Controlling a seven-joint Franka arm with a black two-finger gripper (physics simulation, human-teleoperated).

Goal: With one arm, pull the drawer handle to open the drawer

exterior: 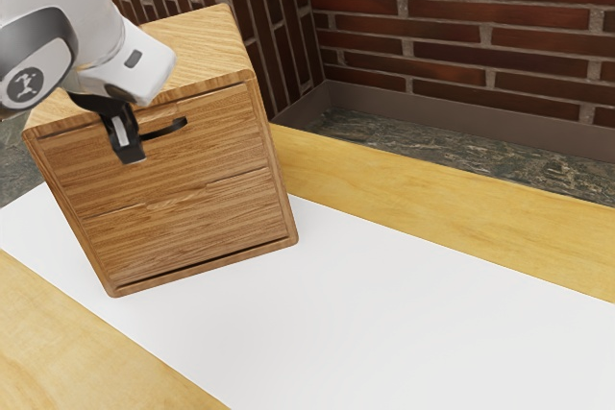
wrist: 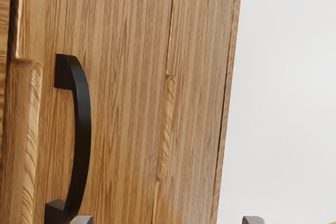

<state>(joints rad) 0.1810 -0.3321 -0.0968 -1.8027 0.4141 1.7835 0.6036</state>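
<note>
Bright, even, diffuse light; shadows very faint.

A cabinet (exterior: 192, 237) stands on a table (exterior: 404, 324) in a corner of two walls, with an arm's gripper (exterior: 127, 144) at its front.

In the exterior view the cabinet sits at nine o'clock on the table, its front facing five o'clock. In that front the upper drawer (exterior: 216, 136) lies above the lower drawer (exterior: 192, 218). The handle (exterior: 168, 127) runs across the upper drawer near its top edge. The gripper hangs just before the handle's nine o'clock end, below the arm (exterior: 58, 26) at ten o'clock. A brick wall (exterior: 461, 16) stands behind, from twelve to three o'clock, with floor (exterior: 461, 146) between it and the table.
</note>
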